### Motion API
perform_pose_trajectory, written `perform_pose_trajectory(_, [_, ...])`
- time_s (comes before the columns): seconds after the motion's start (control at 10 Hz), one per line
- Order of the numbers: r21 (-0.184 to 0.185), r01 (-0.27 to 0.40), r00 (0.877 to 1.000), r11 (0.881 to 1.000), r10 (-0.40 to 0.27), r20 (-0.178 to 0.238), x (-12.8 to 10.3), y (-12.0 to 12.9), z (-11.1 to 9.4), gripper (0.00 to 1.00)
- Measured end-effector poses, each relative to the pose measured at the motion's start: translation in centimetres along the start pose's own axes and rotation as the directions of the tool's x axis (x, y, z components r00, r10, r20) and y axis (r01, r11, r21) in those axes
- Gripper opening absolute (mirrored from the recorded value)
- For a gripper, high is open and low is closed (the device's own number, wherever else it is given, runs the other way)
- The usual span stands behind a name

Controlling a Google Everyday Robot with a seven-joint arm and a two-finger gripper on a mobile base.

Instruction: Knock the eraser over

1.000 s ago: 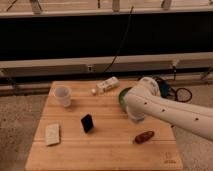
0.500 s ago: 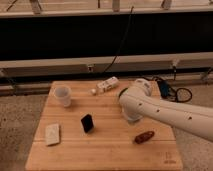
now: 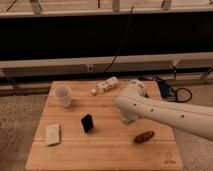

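The eraser is a small black block standing upright on the wooden table, left of the middle. My white arm reaches in from the right. Its gripper hangs at the arm's end, over the table's middle. It is to the right of the eraser and apart from it.
A white cup stands at the back left. A pale flat pad lies at the front left. A white tube-like object lies at the back middle. A brown oblong object lies at the front right. Cables lie on the floor behind.
My arm has moved left across the table, bringing the gripper closer to the eraser. The eraser and the other objects have not moved.
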Motion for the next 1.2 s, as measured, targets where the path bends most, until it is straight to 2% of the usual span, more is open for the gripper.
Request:
perform_pose_trajectory(0.2, [-0.002, 0.022, 1.000, 1.000, -0.022, 0.012, -1.5, -0.6, 0.7, 0.00])
perform_pose_trajectory(0.5, [-0.005, 0.043, 0.999, 0.999, -0.043, 0.019, -2.2, -1.2, 1.6, 0.00])
perform_pose_trajectory(0.8, [-0.006, 0.091, 0.995, 0.996, -0.090, 0.031, -4.6, -2.8, 2.8, 0.00])
perform_pose_trajectory(1.1, [-0.015, 0.125, 0.992, 0.992, -0.124, 0.031, -5.1, -3.3, 3.3, 0.00])
perform_pose_trajectory(1.2, [-0.017, 0.144, 0.989, 0.989, -0.144, 0.032, -5.9, -3.7, 3.4, 0.00])
